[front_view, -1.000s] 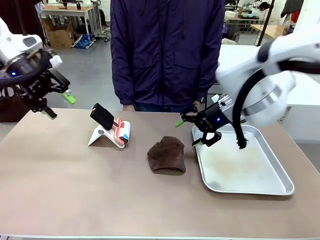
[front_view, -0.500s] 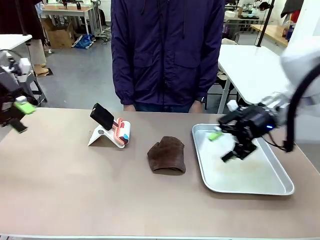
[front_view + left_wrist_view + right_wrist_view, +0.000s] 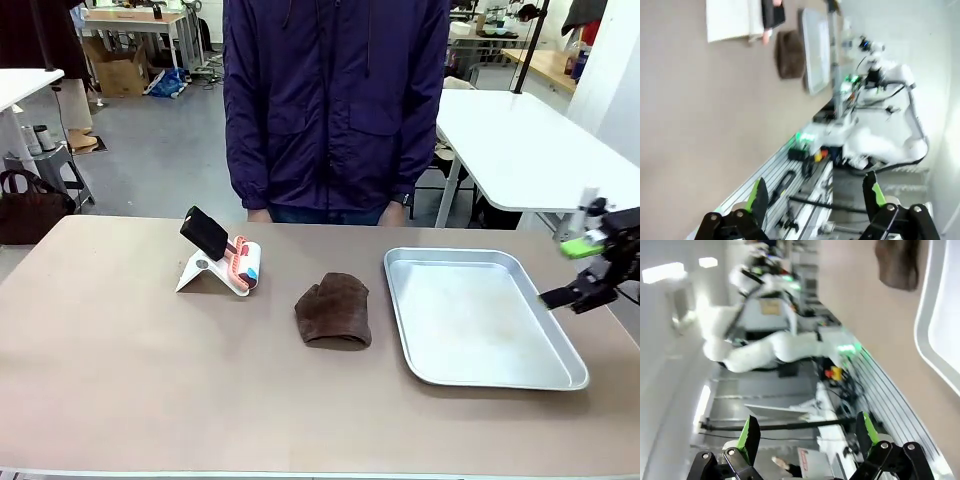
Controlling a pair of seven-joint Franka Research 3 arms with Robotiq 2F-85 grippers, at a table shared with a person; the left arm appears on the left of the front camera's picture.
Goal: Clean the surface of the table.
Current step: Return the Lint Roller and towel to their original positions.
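1. The bench (image 3: 120, 370), the surface I am meant to clean, spreads beige-brown across the front view. On it sit a white stand (image 3: 215, 270) holding a black-headed brush (image 3: 205, 232), a crumpled brown cloth (image 3: 334, 310) near the middle, and a silver tray (image 3: 480, 318) to the right.
2. My right fingers (image 3: 586, 272) hang off the bench's right end, just beside the tray, spread wide and holding nothing. I judge they are still drawing away from the work.
3. My right wrist view confirms it: the right fingers (image 3: 806, 432) frame only empty air, with the cloth (image 3: 897, 262) and tray rim (image 3: 927, 330) well apart.
4. My left fingers (image 3: 816, 197) are likewise wide apart and empty, pointing past the bench's near edge (image 3: 747, 172).
5. The cloth lies between stand and tray, within either arm's reach, and looks the likely wiping tool.
6. The wrist views add my own bases below the bench edge; the front view alone shows the person (image 3: 335, 110) standing at the far side.
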